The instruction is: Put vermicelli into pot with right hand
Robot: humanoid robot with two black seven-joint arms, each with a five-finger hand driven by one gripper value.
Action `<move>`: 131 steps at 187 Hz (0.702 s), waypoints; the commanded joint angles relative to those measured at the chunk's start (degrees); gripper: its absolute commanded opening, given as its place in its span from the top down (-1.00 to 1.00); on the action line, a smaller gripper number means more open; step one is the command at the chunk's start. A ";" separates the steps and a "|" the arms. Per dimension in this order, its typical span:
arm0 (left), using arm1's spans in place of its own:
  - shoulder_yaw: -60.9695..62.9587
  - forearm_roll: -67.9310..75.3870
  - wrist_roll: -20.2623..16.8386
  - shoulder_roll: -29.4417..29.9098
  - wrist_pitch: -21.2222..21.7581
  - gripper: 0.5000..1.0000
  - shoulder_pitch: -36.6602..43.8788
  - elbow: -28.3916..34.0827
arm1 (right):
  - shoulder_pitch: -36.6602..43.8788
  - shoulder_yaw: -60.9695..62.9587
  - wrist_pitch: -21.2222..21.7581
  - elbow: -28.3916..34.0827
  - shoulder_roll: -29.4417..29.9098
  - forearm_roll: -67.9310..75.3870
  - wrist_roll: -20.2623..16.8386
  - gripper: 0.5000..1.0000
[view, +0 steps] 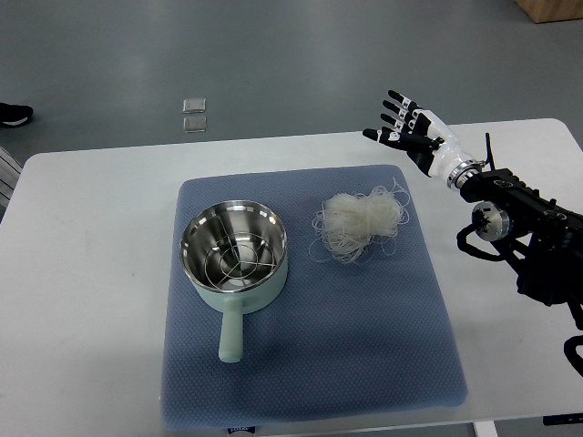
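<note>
A loose white bundle of vermicelli (pixel 359 221) lies on the right half of a blue mat (pixel 364 328). To its left stands a pale green pot (pixel 234 253) with a shiny steel inside, a wire rack in it, and its handle pointing toward the near edge. My right hand (pixel 404 127) hovers up and to the right of the vermicelli, over the table's far side, fingers spread and holding nothing. Its black arm comes in from the right edge. The left arm is out of view.
The mat lies on a white table (pixel 82 273). Beyond the far edge is grey floor with two small square floor plates (pixel 194 114). A dark shoe (pixel 14 114) shows at the left edge and a wooden box corner (pixel 551 9) at the top right.
</note>
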 commanded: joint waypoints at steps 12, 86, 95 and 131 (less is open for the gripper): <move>-0.08 -0.01 0.00 0.00 -0.02 -1.00 0.00 -0.14 | 0.07 0.00 0.09 -0.01 -0.22 0.00 0.00 -0.91; -0.08 -0.01 -0.09 0.00 -0.02 -1.00 0.00 0.21 | -0.01 -0.79 0.53 -0.01 -0.40 0.00 0.00 -0.91; -0.08 -0.01 -0.09 0.00 -0.02 -1.00 0.00 0.30 | -0.01 -0.79 0.53 -0.01 -0.49 0.00 0.00 -0.91; -0.17 -0.01 0.00 0.00 -0.02 -1.00 0.09 0.39 | -0.01 -0.79 0.62 -0.01 -0.49 0.00 0.00 -0.91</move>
